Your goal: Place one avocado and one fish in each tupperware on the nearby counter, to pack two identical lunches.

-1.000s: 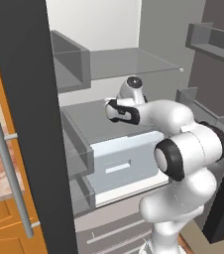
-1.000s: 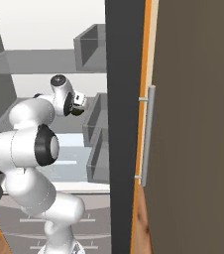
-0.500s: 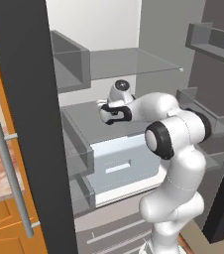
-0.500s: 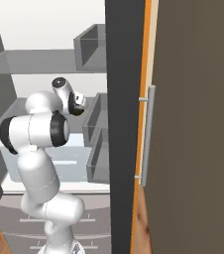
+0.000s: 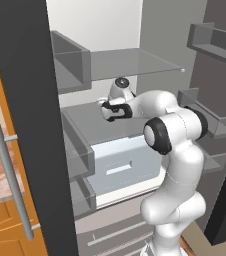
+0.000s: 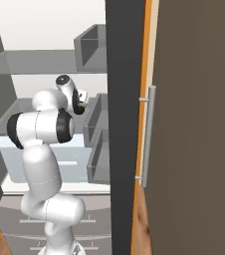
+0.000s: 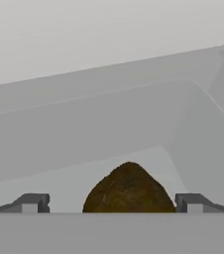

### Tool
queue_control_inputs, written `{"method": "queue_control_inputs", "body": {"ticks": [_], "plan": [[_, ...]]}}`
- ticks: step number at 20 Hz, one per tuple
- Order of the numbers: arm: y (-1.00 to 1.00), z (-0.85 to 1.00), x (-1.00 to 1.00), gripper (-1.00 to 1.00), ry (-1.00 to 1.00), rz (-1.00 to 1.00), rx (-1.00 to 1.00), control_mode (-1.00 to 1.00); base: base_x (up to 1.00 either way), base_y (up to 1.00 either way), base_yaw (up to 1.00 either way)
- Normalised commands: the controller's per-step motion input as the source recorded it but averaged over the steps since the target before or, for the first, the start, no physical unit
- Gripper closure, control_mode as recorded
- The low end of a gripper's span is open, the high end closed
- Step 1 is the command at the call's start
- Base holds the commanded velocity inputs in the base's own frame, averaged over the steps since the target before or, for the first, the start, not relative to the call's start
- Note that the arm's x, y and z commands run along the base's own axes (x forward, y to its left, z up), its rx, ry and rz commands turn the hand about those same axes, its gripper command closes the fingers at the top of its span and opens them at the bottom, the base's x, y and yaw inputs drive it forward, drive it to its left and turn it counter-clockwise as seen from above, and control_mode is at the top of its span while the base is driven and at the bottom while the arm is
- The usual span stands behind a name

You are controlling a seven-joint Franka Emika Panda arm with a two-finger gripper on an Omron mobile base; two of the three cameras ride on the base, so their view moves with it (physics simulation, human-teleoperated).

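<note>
Grey fridge shelf [image 7: 109, 129] is where the brown avocado [image 7: 129, 191] is seen, between the wide-open gripper [image 7: 111, 203] tips; judged light, firm and rounded, it is best pinched across its middle.

Rough matt brown avocado [image 7: 129, 191]; smooth matt grey fridge shelf [image 7: 109, 129].

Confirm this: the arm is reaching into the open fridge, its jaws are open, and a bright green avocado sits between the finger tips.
Wrong in one respect: the avocado between the finger tips is dark brown-olive, not bright green, as the hand view shows. The arm does reach into the fridge, and the jaws stand open.
</note>
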Motion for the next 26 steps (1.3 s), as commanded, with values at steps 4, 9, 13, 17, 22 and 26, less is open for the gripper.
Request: {"method": "queue_control_inputs", "body": {"ticks": [4, 9, 13, 17, 22, 26], "plan": [[-0.02, -0.41, -0.3, -1.0, 0.08, 0.01, 0.0, -1.0, 0.0, 0.0, 0.0], [-0.04, -0.01, -0.03, -1.0, 0.0, 0.0, 0.0, -1.0, 0.0, 0.0, 0.0], [0.0, -0.12, -0.1, -1.0, 0.03, 0.0, 0.0, -1.0, 0.0, 0.0, 0.0], [0.0, -0.02, -0.16, -1.0, -0.02, 0.0, 0.0, -1.0, 0.0, 0.0, 0.0], [0.0, -0.08, -0.03, -1.0, 0.02, 0.0, 0.0, -1.0, 0.0, 0.0, 0.0], [0.0, -0.33, 0.08, 1.0, 0.04, 0.0, -0.01, -1.0, 0.0, 0.0, 0.0]]}}
